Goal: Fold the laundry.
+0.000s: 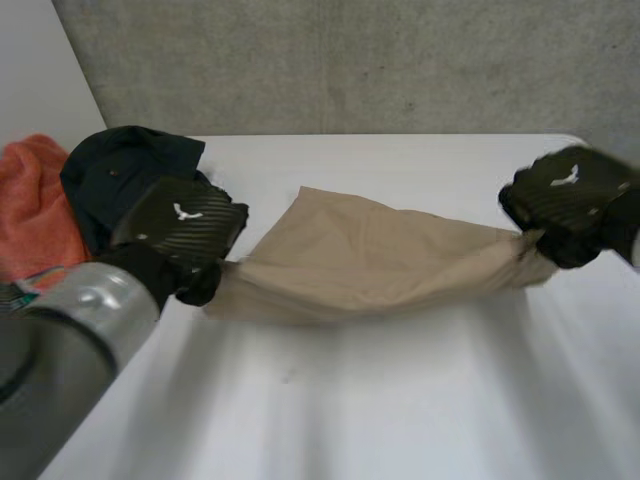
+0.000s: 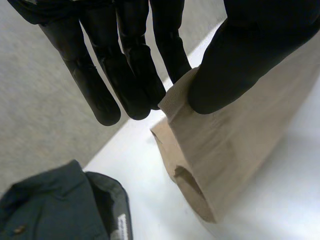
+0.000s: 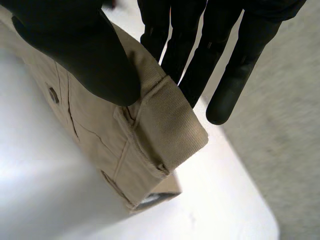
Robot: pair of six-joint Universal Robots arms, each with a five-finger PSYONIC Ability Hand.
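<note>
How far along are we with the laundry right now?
Early. Done: nothing looks folded and set aside yet. In hand: the tan garment is pinched at its leg end by the left robot hand and at its waistband by the right robot hand, stretched over the white table. Left: folding it, then the dark garment and orange cloth heaped beside the left robot hand.

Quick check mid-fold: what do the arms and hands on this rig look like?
Both the left hand and right hand are black with a woven, carbon-like surface, each bearing a small white bird-shaped mark on its back. The fingers are smooth, glossy and round-tipped. The left arm is a grey metallic cylinder.
</note>
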